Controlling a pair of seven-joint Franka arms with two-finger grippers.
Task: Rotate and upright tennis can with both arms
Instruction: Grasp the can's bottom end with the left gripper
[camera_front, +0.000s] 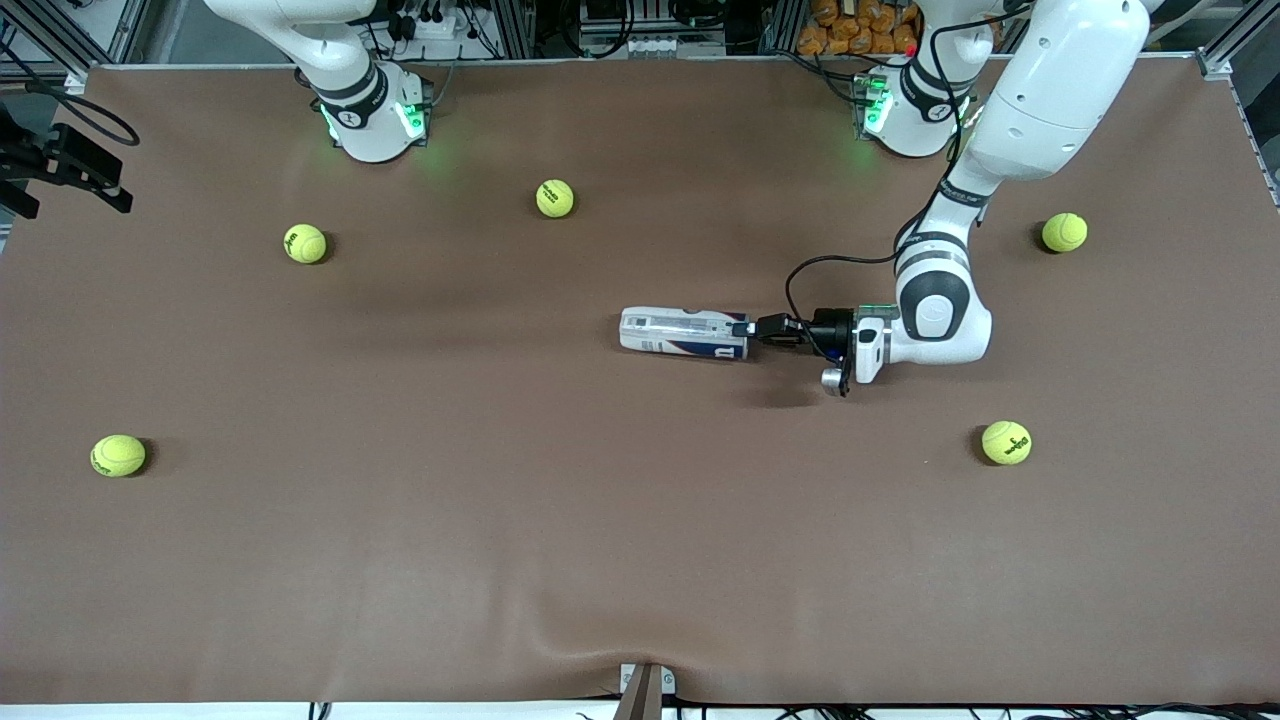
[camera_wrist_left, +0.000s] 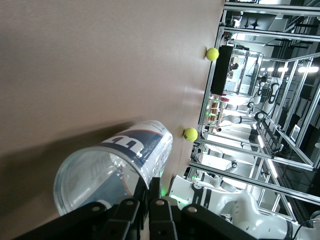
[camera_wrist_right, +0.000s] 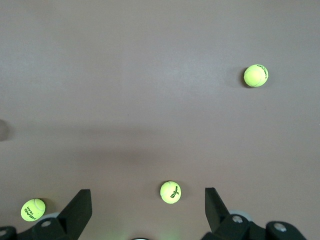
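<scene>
Front view: the can (camera_front: 684, 334) lies on its side near the middle of the table (camera_front: 500, 520), its long axis running toward the arms' two ends. The left gripper (camera_front: 752, 327) sits low at the can's end that faces the left arm's end of the table, fingers together on the rim there — so the step in hand looks like the rotate, the can not yet upright. The right arm is barely in view, waiting up by its base. Five balls lie scattered, all well apart from the can.

Left wrist view: the can's (camera_wrist_left: 112, 167) clear end fills the foreground, and the two fingers (camera_wrist_left: 159, 212) pinch its edge, one inside and one outside as far as I can judge.

Right wrist view: the right gripper (camera_wrist_right: 146, 212) hangs over bare table and balls, fingers wide apart — no can in sight.

Next, I judge, the left must swing or tip the can while the right comes in to steady it.
</scene>
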